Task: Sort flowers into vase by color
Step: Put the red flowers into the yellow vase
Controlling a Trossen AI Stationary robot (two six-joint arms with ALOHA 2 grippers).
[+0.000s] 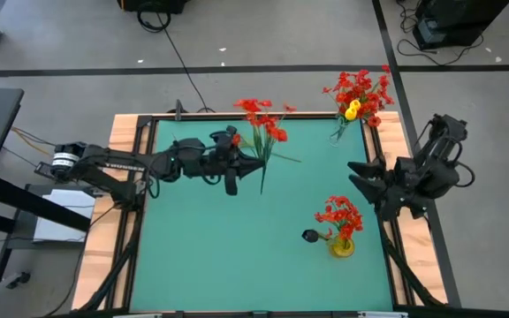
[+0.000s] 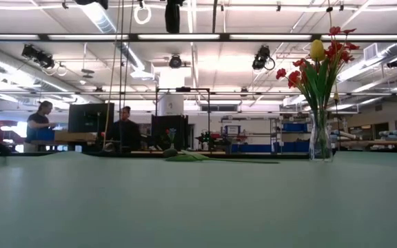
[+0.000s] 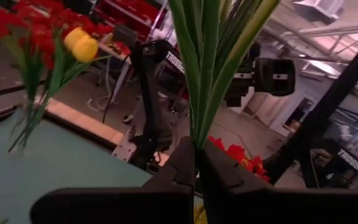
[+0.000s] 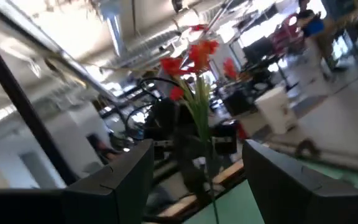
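Note:
My left gripper (image 1: 253, 163) is over the middle of the table's far half, shut on a bunch of red flowers (image 1: 260, 113) with long green stems. My right gripper (image 1: 360, 181) is moving, open, at the table's right edge and touches nothing; its wrist view shows the held red flowers (image 4: 194, 59) beyond its fingers. A clear vase (image 1: 338, 132) in the far right corner holds red flowers and a yellow one (image 1: 352, 110). A yellow vase (image 1: 343, 246) nearer me holds red flowers, with a dark head (image 1: 311, 236) leaning out to its left. My left gripper (image 3: 197, 163) pinches several green stems (image 3: 205, 124) between its two fingers, in the lower half of their length. The fingers come level from the table's left and lie across the stems. The blooms tilt toward the far edge and the stem ends (image 1: 263, 184) point toward the near edge.
Black rails (image 1: 131, 132) frame the green mat. The clear vase (image 2: 320, 138) stands tall near the far right corner, also seen in the left wrist view as the clear vase (image 3: 23, 124). The mat's near left part (image 1: 201, 256) is bare. People sit in the room beyond.

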